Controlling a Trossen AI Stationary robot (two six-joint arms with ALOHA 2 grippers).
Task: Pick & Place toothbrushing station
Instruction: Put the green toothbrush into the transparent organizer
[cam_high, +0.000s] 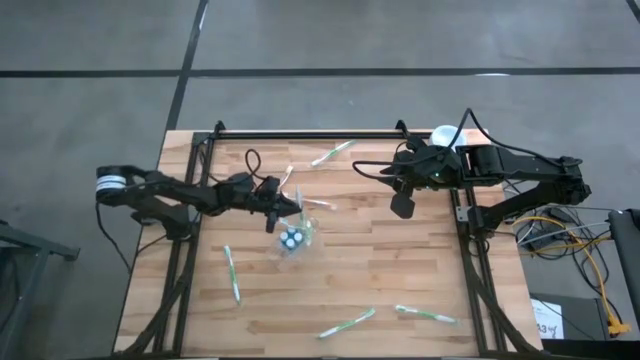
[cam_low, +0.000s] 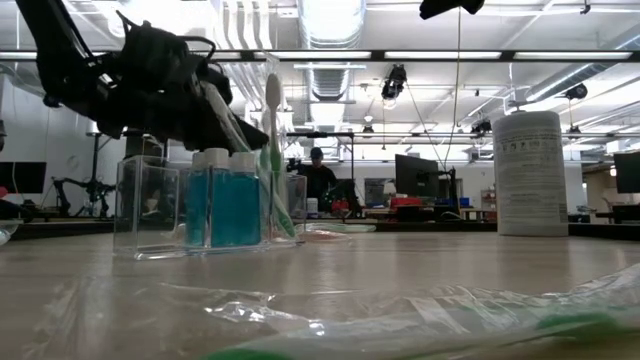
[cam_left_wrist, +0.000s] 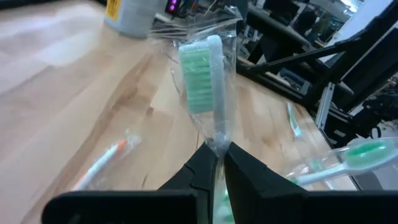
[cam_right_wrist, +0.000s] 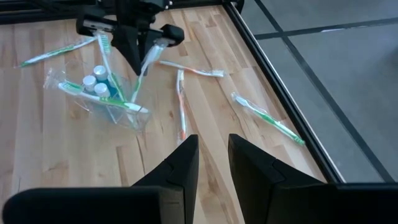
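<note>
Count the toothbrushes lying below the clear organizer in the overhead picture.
3, all green and wrapped: the left toothbrush lower left of the organizer, the middle toothbrush by the bottom edge, and the right toothbrush beside it. None looks hidden there.

Dark jointed arms, black fingers

Wood-slat table w/ black frame. Clear organizer mid-table; wrapped toothbrushes scattered around it; white canister well apart at far right corner.
</note>
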